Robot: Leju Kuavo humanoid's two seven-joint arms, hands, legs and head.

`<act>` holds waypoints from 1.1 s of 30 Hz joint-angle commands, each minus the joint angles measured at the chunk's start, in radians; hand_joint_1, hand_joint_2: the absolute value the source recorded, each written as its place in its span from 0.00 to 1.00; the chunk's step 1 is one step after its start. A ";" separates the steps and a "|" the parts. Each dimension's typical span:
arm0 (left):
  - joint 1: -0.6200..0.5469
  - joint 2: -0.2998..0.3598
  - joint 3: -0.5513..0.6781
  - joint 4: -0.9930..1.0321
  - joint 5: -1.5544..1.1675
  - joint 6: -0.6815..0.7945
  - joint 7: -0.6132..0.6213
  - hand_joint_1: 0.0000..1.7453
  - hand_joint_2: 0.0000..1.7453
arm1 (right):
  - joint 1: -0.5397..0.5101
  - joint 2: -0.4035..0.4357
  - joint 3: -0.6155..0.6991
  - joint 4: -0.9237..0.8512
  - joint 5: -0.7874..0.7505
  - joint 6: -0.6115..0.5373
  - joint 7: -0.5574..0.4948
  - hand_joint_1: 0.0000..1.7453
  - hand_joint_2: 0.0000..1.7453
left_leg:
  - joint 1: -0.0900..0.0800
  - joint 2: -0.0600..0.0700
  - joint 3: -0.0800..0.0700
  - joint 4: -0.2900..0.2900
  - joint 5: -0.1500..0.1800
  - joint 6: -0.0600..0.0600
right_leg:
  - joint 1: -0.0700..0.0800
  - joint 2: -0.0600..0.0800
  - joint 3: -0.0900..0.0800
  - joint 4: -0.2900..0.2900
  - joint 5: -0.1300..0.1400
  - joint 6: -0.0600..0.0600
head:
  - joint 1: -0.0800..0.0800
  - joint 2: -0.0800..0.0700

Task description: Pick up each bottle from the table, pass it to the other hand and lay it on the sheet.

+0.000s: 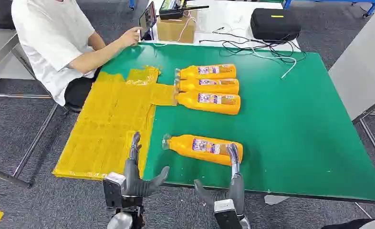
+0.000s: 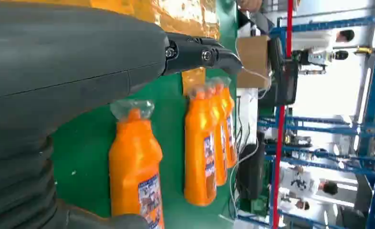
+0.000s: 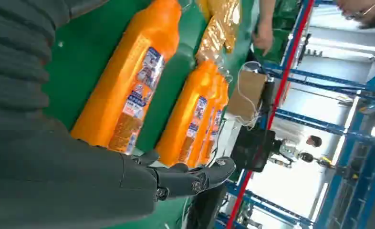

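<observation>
Several orange bottles lie on the green table (image 1: 290,124). One bottle (image 1: 203,148) (image 2: 134,176) (image 3: 128,81) lies alone near the front edge. Three more bottles (image 1: 209,88) (image 2: 207,143) (image 3: 190,119) lie side by side further back, their caps touching the yellow sheet (image 1: 109,124). My left hand (image 1: 137,176) hovers open at the front edge, over the sheet's right border, left of the near bottle. On the other side, my right hand (image 1: 229,186) is open too, its fingers (image 1: 233,155) reaching over that bottle's base end. Neither hand holds anything.
A person in a white shirt (image 1: 57,38) sits at the table's far left corner, a hand on a tablet (image 1: 147,20). A cardboard box (image 1: 176,29), a black case (image 1: 274,24) and loose cables (image 1: 262,50) lie beyond the far edge.
</observation>
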 commanded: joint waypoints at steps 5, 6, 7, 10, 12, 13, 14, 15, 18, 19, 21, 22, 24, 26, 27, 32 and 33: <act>0.037 0.057 -0.073 0.008 0.003 0.095 0.001 0.00 1.00 | -0.077 -0.015 0.054 0.054 0.081 0.018 0.018 0.00 1.00 | 0.000 0.003 0.003 -0.001 -0.001 -0.001 | 0.001 0.003 0.003 -0.001 -0.001 -0.002 | 0.000 0.000; 0.047 0.065 -0.082 0.004 0.024 0.079 0.001 0.00 1.00 | -0.097 -0.004 0.048 0.077 0.090 0.015 0.011 0.00 1.00 | 0.001 0.004 0.005 -0.001 -0.002 -0.002 | 0.001 0.003 0.004 -0.001 -0.001 -0.002 | 0.000 0.000; 0.050 0.066 -0.084 0.000 0.024 0.079 0.001 0.00 1.00 | -0.102 -0.001 0.047 0.083 0.090 0.015 0.010 0.00 1.00 | 0.001 0.004 0.004 -0.001 -0.001 -0.001 | 0.001 0.003 0.003 -0.001 0.000 -0.002 | 0.000 0.000; 0.040 0.075 -0.105 0.009 0.020 0.108 0.001 0.00 1.00 | -0.114 0.038 -0.031 0.106 0.219 -0.006 -0.051 0.00 1.00 | 0.001 0.003 0.005 0.000 -0.002 -0.002 | 0.002 0.002 0.005 0.000 -0.001 -0.003 | 0.000 0.000; 0.031 0.076 -0.113 0.012 0.040 0.080 0.001 0.00 1.00 | -0.114 0.111 -0.221 0.121 0.562 -0.006 -0.051 0.00 1.00 | 0.002 0.003 0.006 -0.001 -0.002 -0.002 | 0.002 0.002 0.006 -0.001 -0.001 -0.003 | 0.000 0.000; 0.026 0.075 -0.117 0.016 0.042 0.081 0.001 0.00 1.00 | -0.137 0.101 -0.234 0.154 0.538 -0.006 -0.072 0.00 1.00 | 0.001 0.001 0.003 -0.001 -0.001 -0.001 | 0.002 0.001 0.003 -0.001 0.000 -0.002 | 0.000 0.000; 0.024 0.075 -0.118 0.011 0.041 0.082 0.001 0.00 1.00 | -0.156 0.095 -0.267 0.176 0.647 -0.006 -0.043 0.00 1.00 | 0.002 0.002 0.005 -0.001 -0.002 -0.002 | 0.002 0.001 0.005 -0.001 -0.001 -0.003 | 0.000 0.000; 0.016 0.076 -0.124 0.016 0.041 0.076 0.001 0.00 1.00 | -0.203 0.092 -0.319 0.230 0.715 -0.006 0.005 0.00 1.00 | 0.001 0.002 0.004 -0.001 -0.001 -0.001 | 0.001 0.001 0.004 -0.001 0.000 -0.002 | 0.000 0.000; -0.006 0.074 -0.134 0.028 0.034 0.070 0.001 0.00 1.00 | -0.344 0.038 -0.324 0.420 0.737 -0.006 0.095 0.00 1.00 | 0.002 0.003 0.006 -0.001 -0.001 -0.002 | 0.002 0.002 0.006 -0.002 0.000 -0.002 | -0.001 0.000; -0.009 0.074 -0.136 0.030 0.030 0.070 0.001 0.00 1.00 | -0.371 0.027 -0.317 0.450 0.747 -0.006 0.116 0.00 1.00 | 0.001 0.002 0.004 -0.001 0.000 -0.001 | 0.001 0.002 0.005 -0.002 0.001 -0.001 | 0.000 0.000; -0.011 0.072 -0.136 0.030 0.030 0.070 0.001 0.00 1.00 | -0.396 0.018 -0.313 0.473 0.732 -0.006 0.115 0.00 1.00 | 0.001 0.004 0.005 -0.001 0.000 -0.001 | 0.001 0.003 0.006 -0.002 0.001 -0.001 | 0.000 0.000; -0.011 0.072 -0.136 0.030 0.030 0.070 0.001 0.00 1.00 | -0.396 0.018 -0.313 0.473 0.732 -0.006 0.115 0.00 1.00 | 0.001 0.003 0.004 -0.001 0.001 0.000 | 0.001 0.002 0.004 -0.002 0.002 0.000 | 0.000 0.000; -0.011 0.072 -0.136 0.030 0.030 0.070 0.001 0.00 1.00 | -0.396 0.018 -0.313 0.473 0.732 -0.006 0.115 0.00 1.00 | 0.000 0.001 0.005 -0.001 0.001 0.000 | 0.000 0.000 0.006 -0.002 0.002 0.000 | 0.000 0.000; -0.011 0.072 -0.136 0.030 0.030 0.070 0.001 0.00 1.00 | -0.396 0.018 -0.313 0.473 0.732 -0.006 0.115 0.00 1.00 | 0.000 0.001 0.006 0.000 0.000 -0.001 | 0.001 0.001 0.006 -0.001 0.001 0.000 | 0.000 0.000; -0.014 0.071 -0.138 0.025 0.029 0.059 0.001 0.00 1.00 | -0.407 0.023 -0.334 0.463 0.836 -0.006 0.178 0.00 1.00 | 0.000 0.000 0.005 -0.001 0.001 0.000 | 0.000 0.000 0.005 -0.001 0.001 0.001 | 0.000 0.000; -0.027 0.067 -0.138 0.021 0.016 0.051 0.001 0.00 1.00 | -0.582 0.015 -0.275 0.727 0.781 0.012 0.245 0.00 1.00 | 0.000 0.005 0.003 0.000 0.001 0.000 | 0.000 0.004 0.002 0.000 0.003 0.001 | 0.000 0.000; -0.029 0.067 -0.140 0.021 0.011 0.057 0.004 0.00 1.00 | -0.588 0.015 -0.259 0.742 0.776 0.024 0.250 0.00 1.00 | 0.000 0.005 0.004 0.000 0.000 0.000 | 0.000 0.004 0.004 0.000 0.002 0.000 | 0.000 0.000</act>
